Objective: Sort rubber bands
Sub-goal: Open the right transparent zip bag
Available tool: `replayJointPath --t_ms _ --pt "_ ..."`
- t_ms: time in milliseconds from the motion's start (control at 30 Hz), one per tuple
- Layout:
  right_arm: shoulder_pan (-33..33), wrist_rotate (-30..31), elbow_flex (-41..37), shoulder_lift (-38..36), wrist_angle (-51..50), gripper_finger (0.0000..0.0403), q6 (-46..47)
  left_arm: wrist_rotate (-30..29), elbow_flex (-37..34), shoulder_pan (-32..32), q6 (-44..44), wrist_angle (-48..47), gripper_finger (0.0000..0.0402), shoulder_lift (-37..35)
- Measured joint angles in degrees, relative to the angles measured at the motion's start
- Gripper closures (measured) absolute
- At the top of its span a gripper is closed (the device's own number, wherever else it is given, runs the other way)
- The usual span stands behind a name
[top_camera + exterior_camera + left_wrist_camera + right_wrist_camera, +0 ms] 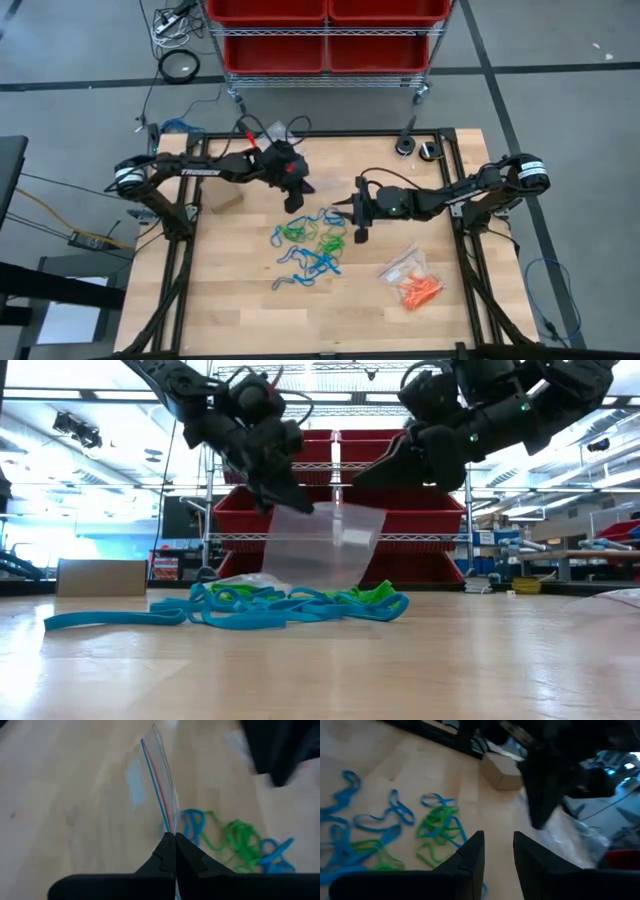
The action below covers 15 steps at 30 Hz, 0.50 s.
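Blue and green rubber bands (pixel 310 245) lie in a loose pile mid-table, also seen in the low view (pixel 280 605). My left gripper (pixel 295 200) is above the pile's far-left side, shut on an empty clear zip bag (pixel 320 545). My right gripper (pixel 352 218) hovers at the pile's right, open, with nothing between its fingers (pixel 498 850). A second clear bag (pixel 410 275) holding orange rubber bands (pixel 418 290) lies flat on the table's right part. My left gripper pinches the clear bag's zip edge (pixel 169 822) between its two shut fingers, near one top corner (pixel 290 508). The fingers slant down from the table's left. The bag hangs below them, tilted. Whether its lower edge (pixel 310 588) touches the pile, I cannot tell.
A small cardboard box (pixel 225 200) stands on the table's left, behind my left arm. Two small round objects (pixel 415 148) sit at the far right edge. Beyond the table stands a wire rack with red bins (pixel 325 30). Bare wood (pixel 250 320) lies toward the near edge.
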Motion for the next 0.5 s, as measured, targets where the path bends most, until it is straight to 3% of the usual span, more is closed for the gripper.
replayJointPath --t_ms 500 --pt "-1.36 1.14 0.00 0.00 -1.31 0.0310 -2.79 4.81 0.02 -3.99 -3.03 3.17 0.0401 -0.29"
